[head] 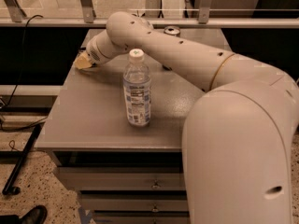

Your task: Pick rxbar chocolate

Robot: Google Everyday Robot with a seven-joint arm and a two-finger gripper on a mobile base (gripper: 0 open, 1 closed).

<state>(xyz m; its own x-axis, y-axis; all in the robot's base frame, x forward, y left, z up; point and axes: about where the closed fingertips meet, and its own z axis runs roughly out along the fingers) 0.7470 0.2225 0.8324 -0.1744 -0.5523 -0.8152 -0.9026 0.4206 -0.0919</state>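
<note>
My gripper [83, 61] is at the far left of the grey table [88, 120], low over its surface near the left edge. Only its tan tip shows past the white wrist. The arm reaches across from the right, behind the clear water bottle [137, 90]. The rxbar chocolate is not in sight; the arm and gripper may hide it. Nothing shows in the gripper.
A silver-blue can [172, 31] stands at the back of the table, partly behind the arm. The water bottle stands upright mid-table. The arm's big white body [238, 148] fills the right. Drawers [135, 183] lie under the table. A railing [154, 22] runs behind.
</note>
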